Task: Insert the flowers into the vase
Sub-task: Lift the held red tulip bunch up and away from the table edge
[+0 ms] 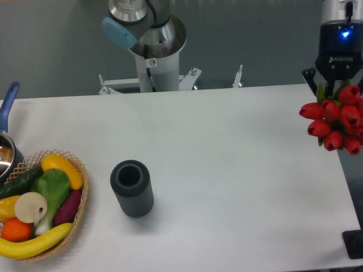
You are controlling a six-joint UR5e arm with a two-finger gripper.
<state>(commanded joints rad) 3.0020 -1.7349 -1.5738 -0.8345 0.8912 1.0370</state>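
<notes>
Nearest to us, at the lower left of the frame, we see a woven basket [79, 207] on the white tabletop [238, 170], filled with plastic fruit and vegetables: a banana [34, 242], an orange [16, 229] and a green leafy piece [52, 187] among them. Just right of it, apart from the basket, the dark grey ribbed vase [132, 188] stands upright with its round mouth open. Farther back at the left edge sits a pot with a blue handle [7, 105]. At the far right, above the tabletop's edge, we see the red flowers [336, 124] bunched below the black gripper [339, 79]. Its fingers are partly hidden behind the blooms, but the jaws are closed on the bunch. At the top centre rises the arm's grey base [153, 62].
</notes>
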